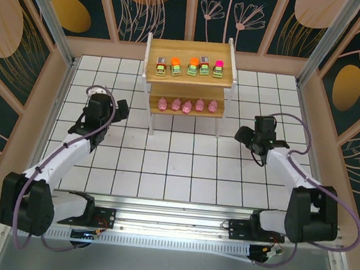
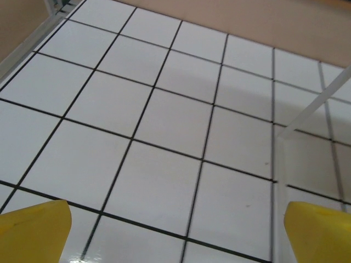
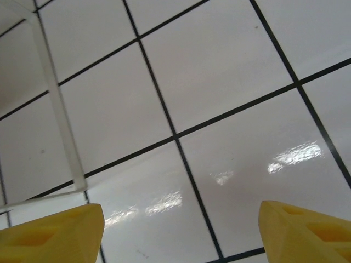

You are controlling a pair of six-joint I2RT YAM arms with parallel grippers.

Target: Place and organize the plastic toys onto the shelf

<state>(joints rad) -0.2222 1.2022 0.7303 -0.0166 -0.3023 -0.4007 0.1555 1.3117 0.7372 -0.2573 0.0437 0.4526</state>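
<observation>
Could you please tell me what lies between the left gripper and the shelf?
The stretch is bare: the top view shows plain table tiles between the left gripper and the shelf.

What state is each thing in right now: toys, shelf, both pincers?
Toy vehicles: five, lined up on top tier.
Pink pigs: five, lined up on lower tier.
Shelf: upright, both tiers loaded.
Left pincer: open, empty.
Right pincer: open, empty.

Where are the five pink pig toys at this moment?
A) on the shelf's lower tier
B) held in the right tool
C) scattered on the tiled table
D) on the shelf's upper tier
A: the pink pigs stand in a row on the lower tier of the shelf, beneath the vehicles.
</observation>
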